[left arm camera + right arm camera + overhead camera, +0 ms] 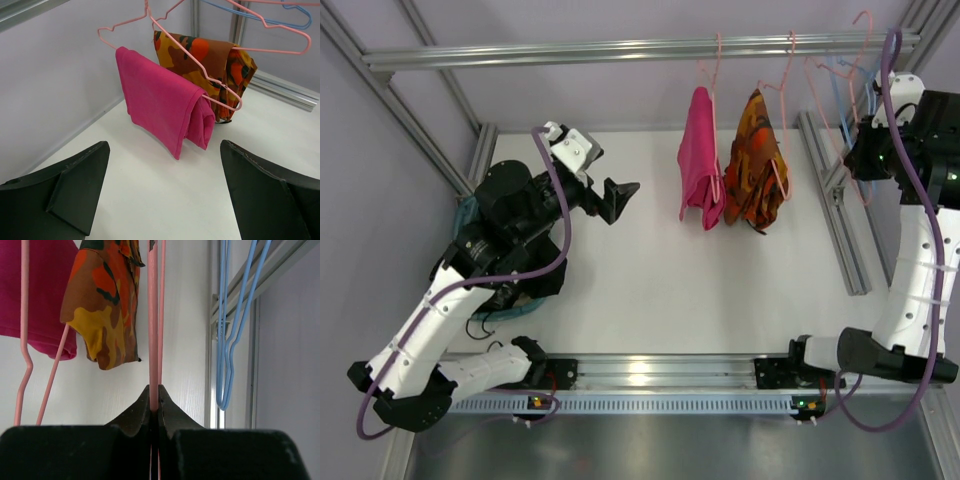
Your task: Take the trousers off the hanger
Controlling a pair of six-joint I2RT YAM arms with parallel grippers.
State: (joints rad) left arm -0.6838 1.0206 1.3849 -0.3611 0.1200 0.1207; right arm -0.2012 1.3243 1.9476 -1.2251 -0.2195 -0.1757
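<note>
the surface [720, 290] shows no speckled trousers in plain sight. something dark [495, 305] under the left arm at 9 o'clock is too hidden to name. the hanger [153, 315], bare as far as it shows, hangs at 2 o'clock. its wire runs straight up out of the right pincer [154, 401], which is clamped on it. the left pincer [623, 200] gapes wide and empty, well apart, pointing toward 3 o'clock at the magenta garment [160, 105]. the right arm is nearer the hanger.
</note>
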